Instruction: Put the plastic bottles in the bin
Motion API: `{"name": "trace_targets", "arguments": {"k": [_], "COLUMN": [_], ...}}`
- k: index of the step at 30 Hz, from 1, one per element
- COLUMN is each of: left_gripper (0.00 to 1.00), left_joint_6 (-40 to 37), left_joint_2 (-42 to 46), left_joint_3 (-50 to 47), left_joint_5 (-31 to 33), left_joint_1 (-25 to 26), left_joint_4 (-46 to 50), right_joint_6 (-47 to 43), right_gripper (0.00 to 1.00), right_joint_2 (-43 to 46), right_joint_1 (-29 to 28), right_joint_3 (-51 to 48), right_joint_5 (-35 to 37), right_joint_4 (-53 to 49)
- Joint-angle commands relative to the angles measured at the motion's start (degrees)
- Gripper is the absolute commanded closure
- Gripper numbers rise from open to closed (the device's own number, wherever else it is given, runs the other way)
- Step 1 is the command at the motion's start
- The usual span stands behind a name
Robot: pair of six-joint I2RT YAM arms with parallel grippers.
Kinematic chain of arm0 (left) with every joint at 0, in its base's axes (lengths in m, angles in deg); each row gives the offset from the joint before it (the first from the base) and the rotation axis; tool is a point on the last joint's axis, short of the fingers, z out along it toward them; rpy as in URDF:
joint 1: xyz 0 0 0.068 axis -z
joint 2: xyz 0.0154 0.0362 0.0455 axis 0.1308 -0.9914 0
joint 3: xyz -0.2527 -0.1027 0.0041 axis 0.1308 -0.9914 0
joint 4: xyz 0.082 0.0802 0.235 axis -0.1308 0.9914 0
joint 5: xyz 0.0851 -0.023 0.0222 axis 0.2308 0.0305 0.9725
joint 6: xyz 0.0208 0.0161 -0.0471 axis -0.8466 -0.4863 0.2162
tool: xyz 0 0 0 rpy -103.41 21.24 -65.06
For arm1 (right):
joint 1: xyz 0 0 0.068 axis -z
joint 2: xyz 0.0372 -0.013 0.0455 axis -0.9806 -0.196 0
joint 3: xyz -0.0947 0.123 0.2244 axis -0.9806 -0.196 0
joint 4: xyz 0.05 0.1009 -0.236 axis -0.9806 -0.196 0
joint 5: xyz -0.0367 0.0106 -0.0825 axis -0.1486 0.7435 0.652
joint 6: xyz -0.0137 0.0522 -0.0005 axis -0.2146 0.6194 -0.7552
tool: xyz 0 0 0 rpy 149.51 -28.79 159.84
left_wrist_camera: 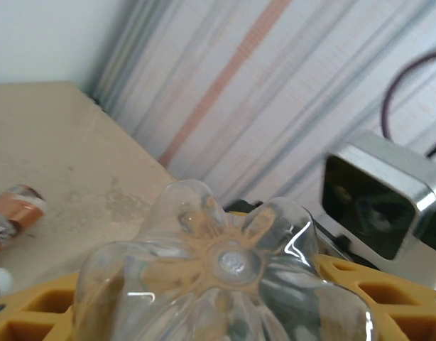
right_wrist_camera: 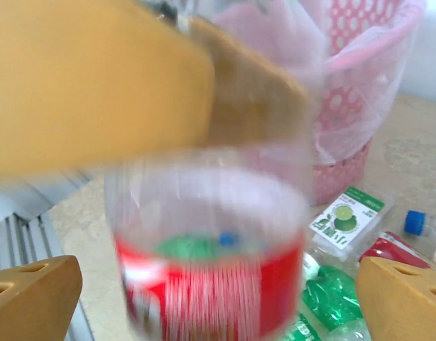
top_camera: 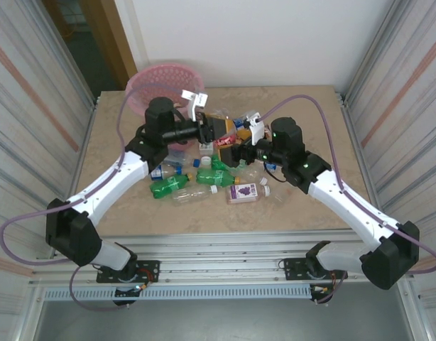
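**Hand-over point, located with respect to the bin [top_camera: 155, 77].** The left gripper [top_camera: 216, 129] is clamped on a clear red-labelled bottle [right_wrist_camera: 211, 284], held just to the near-right of the bin. The right gripper [right_wrist_camera: 218, 288] stands wide open around the same bottle, with a gap showing at each finger.

The bin lies to the far-left of the held bottle, beyond the left wrist, and the left arm is plainly the nearer one. The coming move is judged to be a swing of that arm toward the bin.

- **Left wrist view:** the bottle's moulded base faces the camera between the yellow fingers [left_wrist_camera: 388, 291], so its long axis probably runs across them, down below the fingers.
- **Right wrist view:** the red label, one left finger across the bottle's upper part, and the bin's liner bag [right_wrist_camera: 360, 106] beyond. None of these can be made out from the left wrist.
- **Top view:** the loose bottles [top_camera: 204, 181] lie heaped on the table [top_camera: 310, 213], nearer than the bin and to its right.
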Motion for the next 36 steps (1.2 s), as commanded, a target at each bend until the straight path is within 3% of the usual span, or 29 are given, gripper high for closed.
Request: {"name": "trace_targets", "arguments": {"k": [1, 7, 16, 23, 31, 36], "left_gripper": [0.82, 0.82, 0.82, 0.78, 0.77, 0.7], "left_joint_6": [-1.7, -5.1, -19.0, -23.5, -25.0, -25.8], "left_joint_2": [2.5, 0.8, -7.9, -20.0, -28.3, -31.8], "left_joint_3": [5.3, 13.3, 29.1, 43.6, 49.2, 51.2], "left_joint_5": [2.3, 5.4, 22.9, 24.7, 26.3, 26.8], "left_joint_1": [-3.7, -11.5, -19.0, -21.6, -23.1, -23.7], "left_joint_4": [3.1, 8.3, 20.5, 32.6, 38.8, 42.5], "right_joint_6": [1.4, 3.1, 8.4, 12.4, 15.9, 18.2], "right_gripper": [0.02, 0.02, 0.02, 0.02, 0.02, 0.02], "right_joint_2": [3.4, 7.3, 11.4, 14.3, 15.0, 15.1], "right_joint_1": [-0.2, -0.2, 0.6, 3.8, 10.0, 13.8], "right_joint_3": [0.4, -0.4, -1.0, -1.4, -1.7, -2.1], "right_joint_5": [4.4, 11.7, 25.1, 27.2, 25.2, 24.6], "right_joint_4": [-1.8, -6.6, -16.1, -19.2, -22.3, -24.8]}}
